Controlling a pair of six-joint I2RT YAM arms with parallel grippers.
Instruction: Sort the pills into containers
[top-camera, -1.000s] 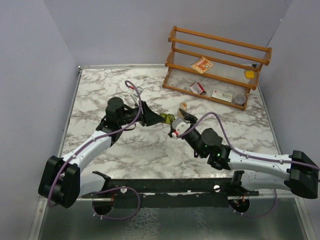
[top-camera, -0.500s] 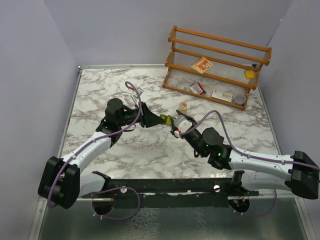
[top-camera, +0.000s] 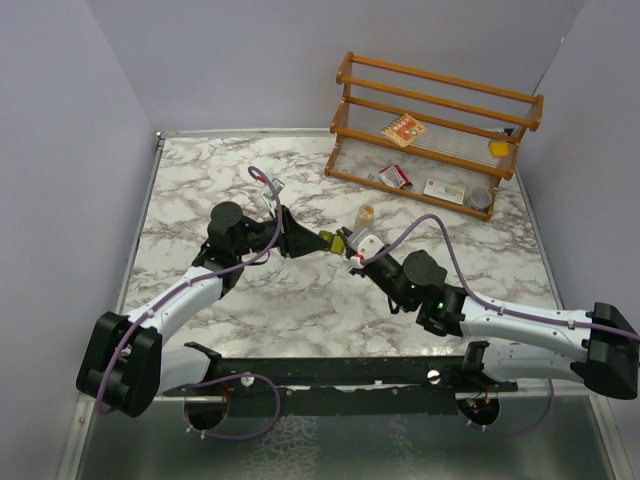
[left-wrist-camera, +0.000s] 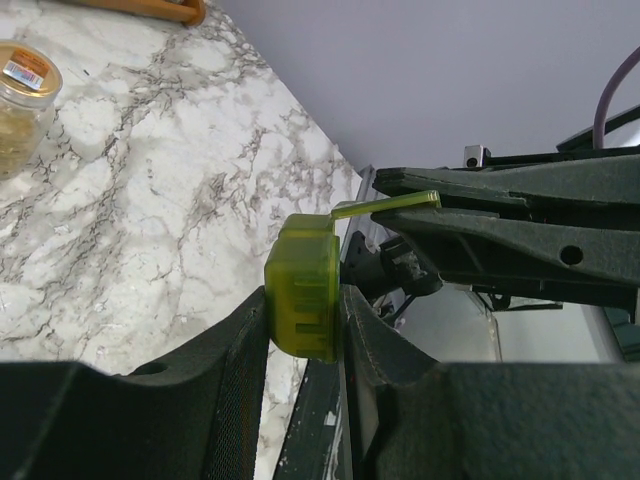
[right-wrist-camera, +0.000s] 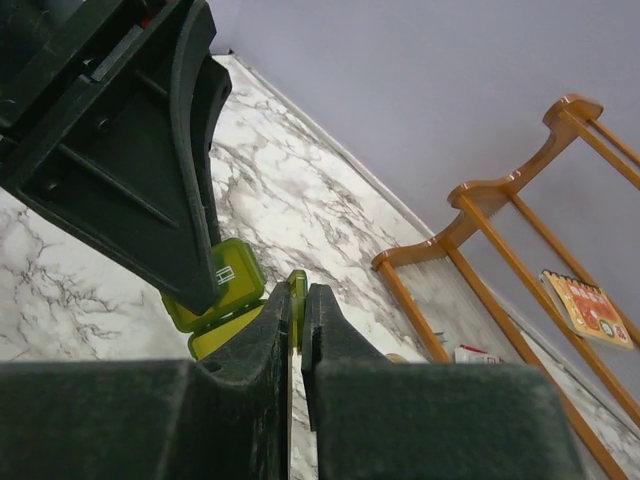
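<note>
Looking past the arms, you have a wooden rack (top-camera: 440, 125) at the far right of the desk (top-camera: 200, 180). It carries flat red-and-white cartons (top-camera: 403, 131) and a yellow block (top-camera: 498, 148). A small clear bottle (top-camera: 366, 214) with an orange cap stands upright just beyond the two hands and apart from them. Your left wrist view shows yellowish contents through its wall. From above, the hands meet tip to tip over the middle of the desk and hide most of what lies between them.

Your left hand (left-wrist-camera: 303, 322) is clamped on the olive-green pill box (left-wrist-camera: 303, 295), one finger against each side, and holds it in the air above the desk. The box's thin lid (left-wrist-camera: 385, 205) stands open, sticking out from its top edge. Your right hand (right-wrist-camera: 297, 300) is clenched on that lid, its fingers pressed nearly together with the green flap pinched edge-on between them. You cannot see into the compartments from any view.

White marble with grey veins covers the desk, and plain pale lilac walls (top-camera: 250, 60) close it in at the back and on both sides.
</note>
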